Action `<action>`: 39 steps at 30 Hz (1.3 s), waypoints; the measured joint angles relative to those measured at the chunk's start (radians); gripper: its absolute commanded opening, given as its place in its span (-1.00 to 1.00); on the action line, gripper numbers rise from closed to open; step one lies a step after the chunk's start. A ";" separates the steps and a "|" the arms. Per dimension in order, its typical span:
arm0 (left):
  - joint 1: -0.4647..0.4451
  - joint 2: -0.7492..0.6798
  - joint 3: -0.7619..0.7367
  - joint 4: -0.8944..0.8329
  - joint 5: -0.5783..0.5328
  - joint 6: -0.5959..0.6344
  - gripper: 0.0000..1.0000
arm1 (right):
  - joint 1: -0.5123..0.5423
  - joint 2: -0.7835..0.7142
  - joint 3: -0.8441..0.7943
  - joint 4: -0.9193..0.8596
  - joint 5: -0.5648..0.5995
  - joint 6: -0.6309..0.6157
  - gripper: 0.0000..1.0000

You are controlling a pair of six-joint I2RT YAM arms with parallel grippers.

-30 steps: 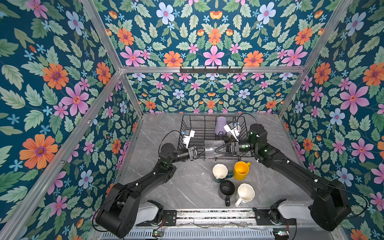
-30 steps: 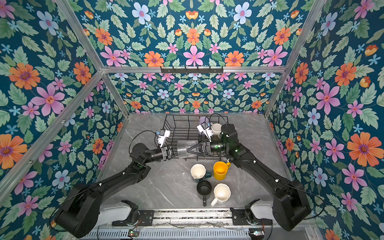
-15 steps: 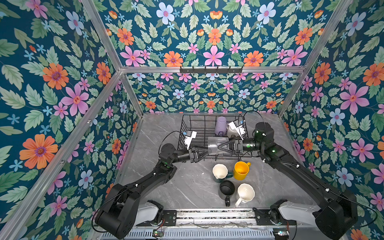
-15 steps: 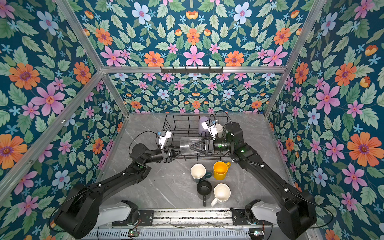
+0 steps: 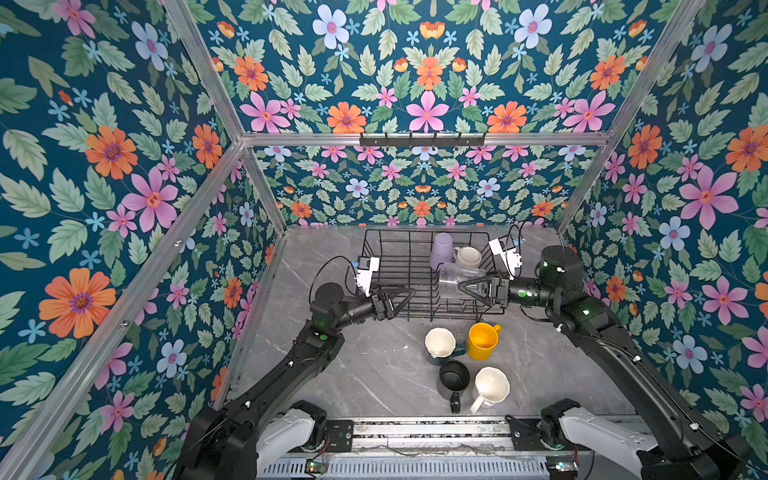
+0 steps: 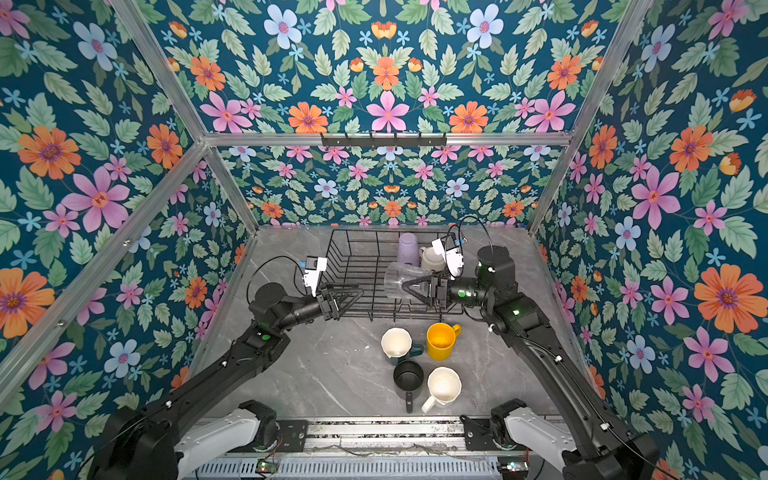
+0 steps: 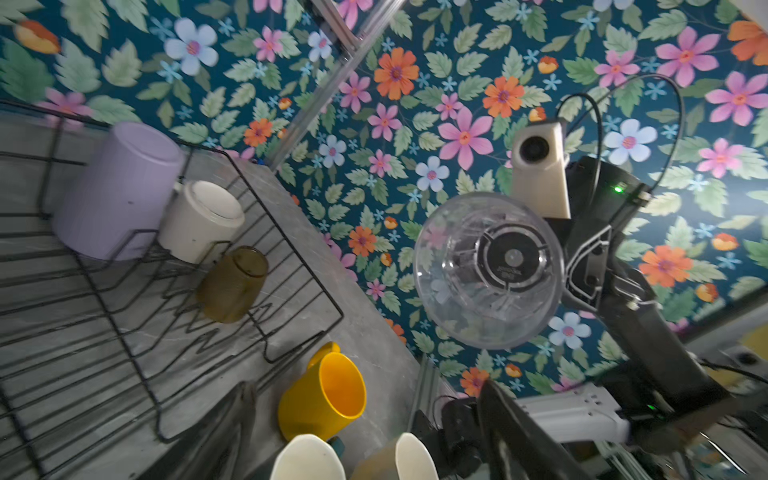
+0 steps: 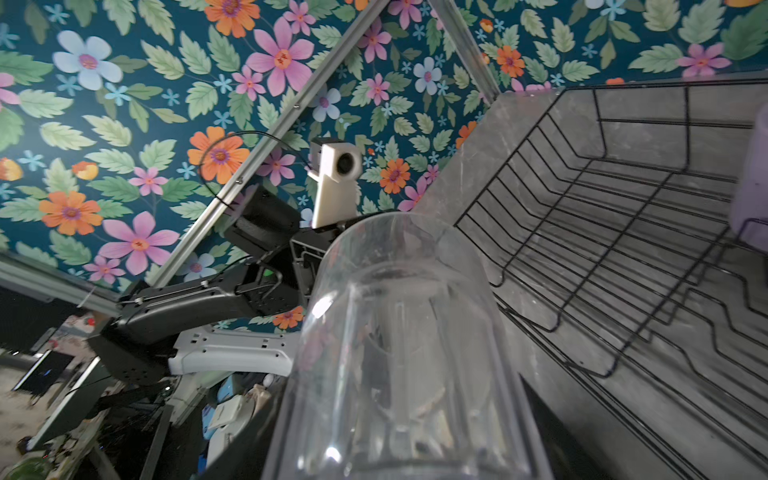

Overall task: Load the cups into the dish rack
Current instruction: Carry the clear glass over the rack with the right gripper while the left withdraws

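1. Claw on the right [image 5: 467, 286] squeezes a clear glass [image 5: 451, 276]. The glass is smooth and round, and lies sideways in the air over the dish rack [image 5: 388, 257].
2. Claw on the left [image 5: 401, 301] is spread wide and holds nothing, by the rack's near left corner.
3. The rack is thin black wire. Inside are a purple tumbler [image 5: 441, 250] and a white cup [image 5: 468, 257], both bottom up, and a brownish glass [image 7: 232, 284].
4. On the grey stone table [image 5: 374, 374] sit a yellow mug [image 5: 482, 340], a green mug [image 5: 440, 345], a black mug [image 5: 454, 377] and a white mug [image 5: 491, 386].

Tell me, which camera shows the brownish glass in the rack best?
The left wrist view: the olive-amber glass sits unobstructed in the dish rack beside the white mug. In both top views and the right wrist view I cannot make it out.
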 measured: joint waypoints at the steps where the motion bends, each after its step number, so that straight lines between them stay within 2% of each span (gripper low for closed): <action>1: 0.000 -0.023 0.002 -0.032 -0.039 0.020 0.85 | 0.000 0.004 0.007 -0.024 0.026 -0.010 -1.00; 6: 0.004 -0.148 -0.032 -0.145 -0.250 0.081 0.95 | 0.000 0.064 0.066 -0.145 0.191 -0.064 -1.00; 13: 0.008 -0.242 -0.064 -0.218 -0.410 0.099 0.98 | 0.020 0.192 0.164 -0.256 0.401 -0.137 -1.00; 25: 0.008 -0.308 -0.053 -0.311 -0.537 0.143 0.99 | 0.110 0.467 0.383 -0.386 0.677 -0.243 -1.00; 39: 0.009 -0.370 -0.053 -0.372 -0.587 0.164 0.99 | 0.164 0.748 0.589 -0.487 0.799 -0.305 -1.00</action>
